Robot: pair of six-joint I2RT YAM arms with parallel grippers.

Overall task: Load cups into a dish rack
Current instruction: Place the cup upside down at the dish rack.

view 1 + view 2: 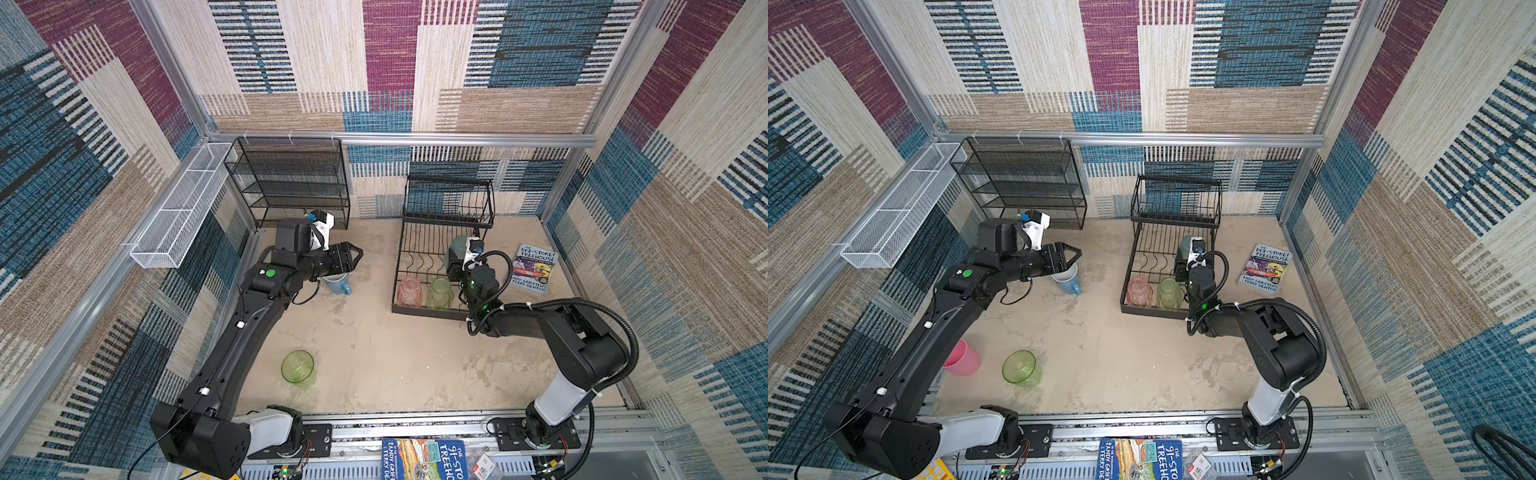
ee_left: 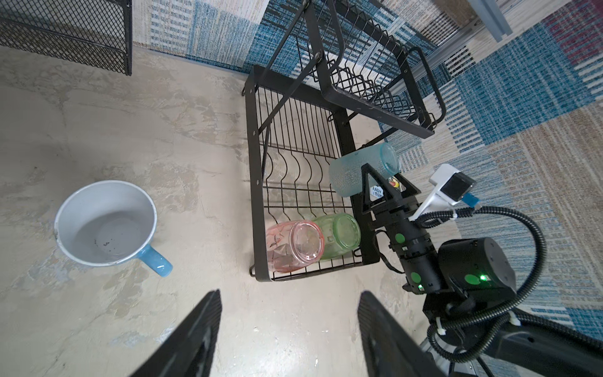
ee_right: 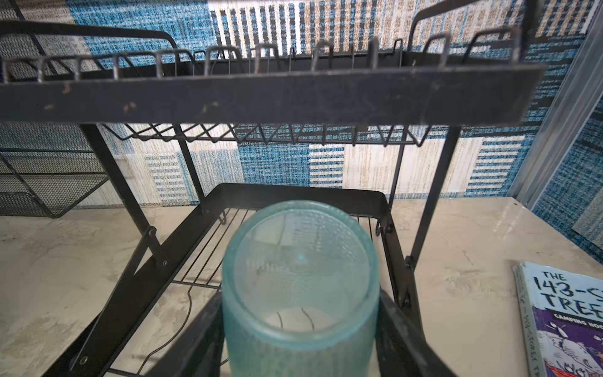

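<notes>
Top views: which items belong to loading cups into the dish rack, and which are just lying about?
Job: dish rack, holding peach-pink cup and green cup; teal cup in the right gripper; light-blue mug, green tumbler and pink cup on the table.
Lying about: black mesh shelf unit; white mesh basket; Treehouse book beside the rack; second book at the front edge.

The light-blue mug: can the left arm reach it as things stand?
Probably yes. The left pincer hangs open close by the mug, which stands upright on bare table with nothing between them.
</notes>
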